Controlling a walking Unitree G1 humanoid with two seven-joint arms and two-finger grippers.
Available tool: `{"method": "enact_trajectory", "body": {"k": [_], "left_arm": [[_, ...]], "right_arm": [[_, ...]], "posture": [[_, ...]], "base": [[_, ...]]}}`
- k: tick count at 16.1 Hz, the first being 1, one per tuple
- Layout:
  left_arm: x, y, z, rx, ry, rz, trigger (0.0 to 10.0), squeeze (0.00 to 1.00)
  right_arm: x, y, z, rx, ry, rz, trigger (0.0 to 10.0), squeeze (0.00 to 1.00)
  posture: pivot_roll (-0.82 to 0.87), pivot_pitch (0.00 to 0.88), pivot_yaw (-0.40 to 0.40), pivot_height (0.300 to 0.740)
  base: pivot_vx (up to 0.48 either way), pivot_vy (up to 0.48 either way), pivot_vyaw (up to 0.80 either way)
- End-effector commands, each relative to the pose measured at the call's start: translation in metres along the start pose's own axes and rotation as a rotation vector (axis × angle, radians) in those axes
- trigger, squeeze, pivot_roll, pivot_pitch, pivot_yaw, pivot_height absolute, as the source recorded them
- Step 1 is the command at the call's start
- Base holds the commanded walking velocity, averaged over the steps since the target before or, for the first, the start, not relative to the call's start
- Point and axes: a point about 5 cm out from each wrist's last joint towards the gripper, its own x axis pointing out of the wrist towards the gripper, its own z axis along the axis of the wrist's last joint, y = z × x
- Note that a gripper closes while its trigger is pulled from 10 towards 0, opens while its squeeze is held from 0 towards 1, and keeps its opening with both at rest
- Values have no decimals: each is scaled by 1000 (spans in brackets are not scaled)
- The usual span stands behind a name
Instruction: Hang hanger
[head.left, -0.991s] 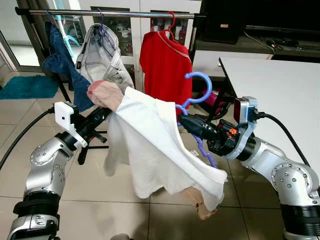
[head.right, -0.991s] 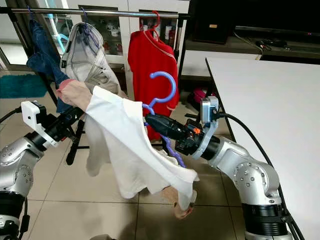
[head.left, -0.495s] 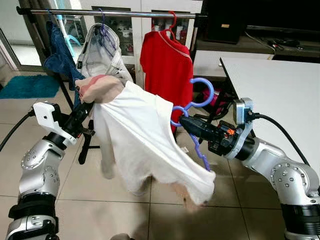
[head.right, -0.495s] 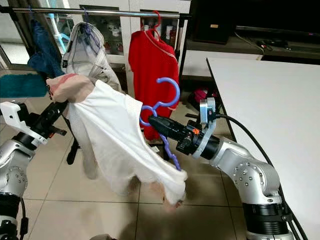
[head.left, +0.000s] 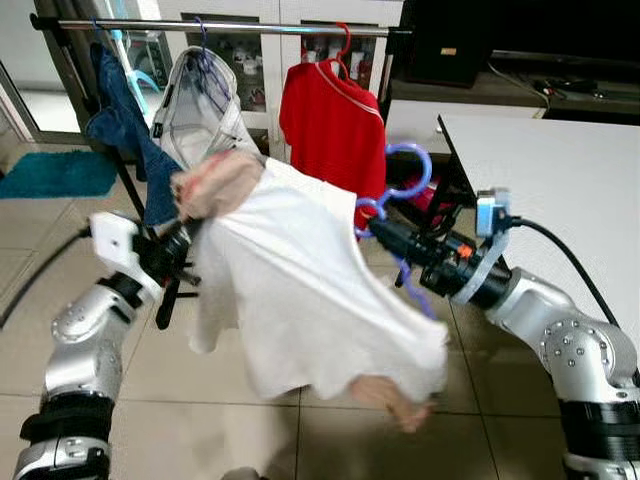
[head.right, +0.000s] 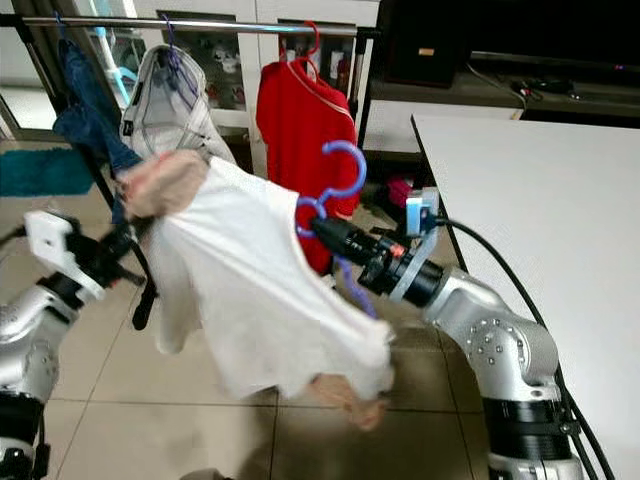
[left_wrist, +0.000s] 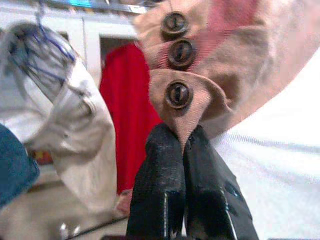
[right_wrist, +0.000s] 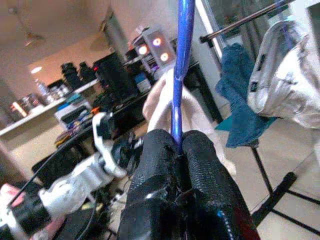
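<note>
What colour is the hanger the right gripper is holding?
Blue; the hanger in the right gripper shows best in the right eye view.

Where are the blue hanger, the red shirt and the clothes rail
blue hanger (head.left: 412, 168), left eye view, on its curved hook.
red shirt (head.left: 330, 130), left eye view, on its chest.
clothes rail (head.left: 260, 27), left eye view, on the bare bar between garments.

Bright, even daylight — arms and cloth motion-blurred, wrist views soft.
</note>
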Motion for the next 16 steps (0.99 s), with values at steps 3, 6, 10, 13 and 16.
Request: {"method": "enact_trajectory", "body": {"k": [3,6,10,13,16], "left_arm": [[-2,-1,-11,14,68,27,0,0],[-2,11,8,-45,-73,102,0,0],[-7,24,18,-77,-155,198,0,0],[-7,25,13,-57,-130,229,0,0],[-5,17,5,-43,-82,196,0,0]], "right_arm": [[-3,1,13,-48,-34,-2,10000,0],[-10,-5,-2,-83,113,-56,10000,0],[-19,-19,-7,-112,197,-168,10000,0],[-20,-18,-6,-134,199,-153,10000,0],[-14,-9,7,-135,111,-84,10000,0]], "posture": [[-86,0,12,740],[-87,0,5,740],[-89,0,1,740],[-91,0,-3,740],[-91,0,-4,740]], "base": [[0,0,0],[0,0,0],[0,0,0],[0,0,0],[0,0,0]]}}
